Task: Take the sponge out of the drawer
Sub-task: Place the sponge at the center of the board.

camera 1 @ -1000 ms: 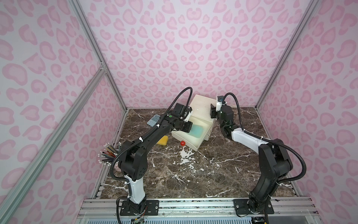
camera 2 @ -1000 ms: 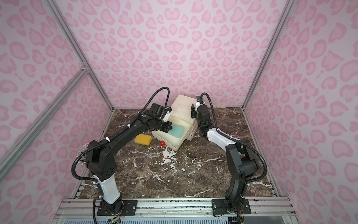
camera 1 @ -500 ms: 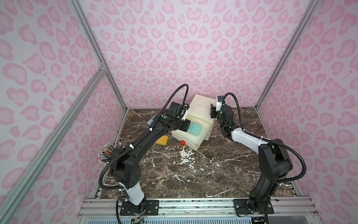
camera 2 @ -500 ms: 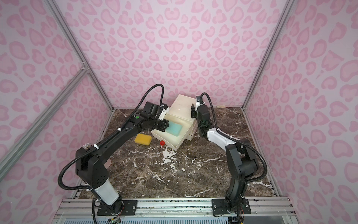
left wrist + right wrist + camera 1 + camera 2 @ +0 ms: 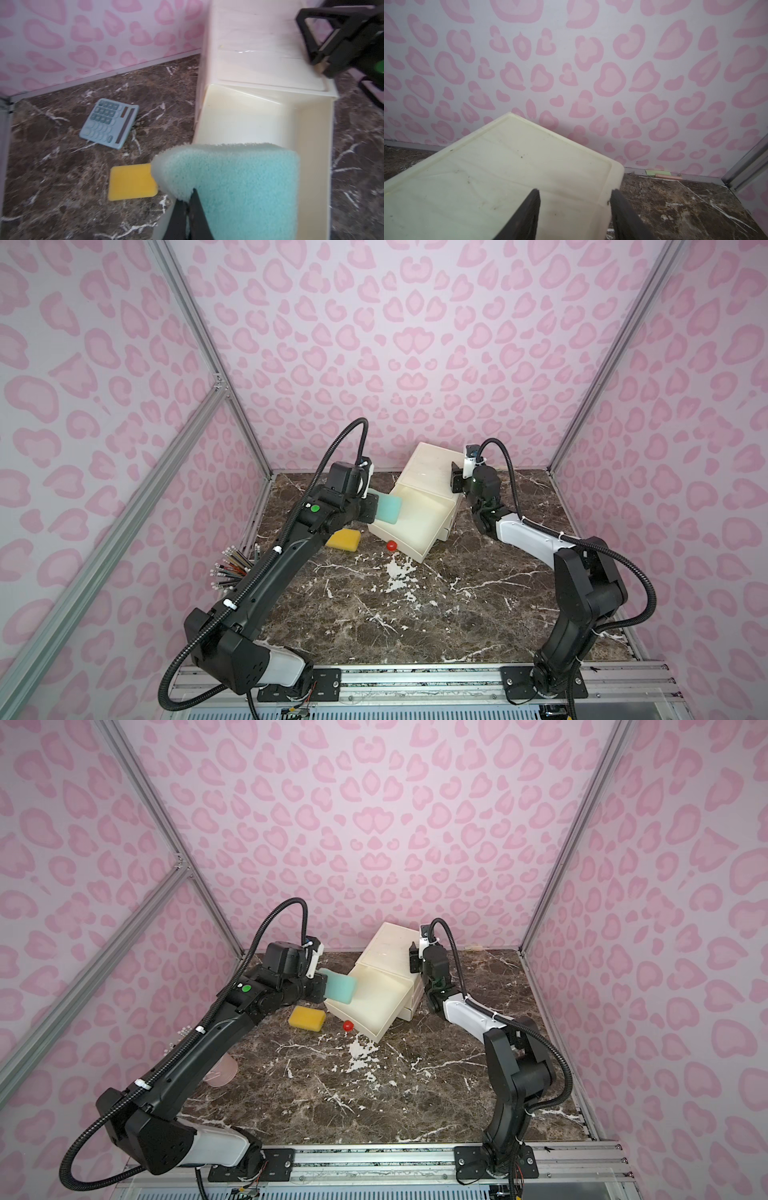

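Left claw (image 5: 190,193): fingers pressed together on one corner of the teal sponge (image 5: 239,187), and the foam is squashed thin where they bite. The rest of the teal sponge sticks out past the fingertips, with most of its broad face off to one side of them.

In both top views the left claw (image 5: 371,508) reaches in from the robot's left. The teal sponge (image 5: 340,989) juts from its tip, tilted and lifted over the left rim of the open drawer (image 5: 419,526). Cannot tell whether its lower edge touches that rim. The drawer's pale floor shows beyond the foam in the left wrist view.

The drawer is pulled well out of the cream cabinet (image 5: 428,468), toward the front of the table (image 5: 415,614).

Right claw (image 5: 575,193): part open at the cabinet's right edge, near the front corner, one finger over the top and the other against the side wall.

Also noted:
- A yellow sponge (image 5: 344,540) lies flat on the table, just beside the drawer's left side and under the left wrist.
- A red ball (image 5: 391,546) sits just beside the drawer's front.
- A calculator (image 5: 109,123) lies near the back wall, left of the cabinet.
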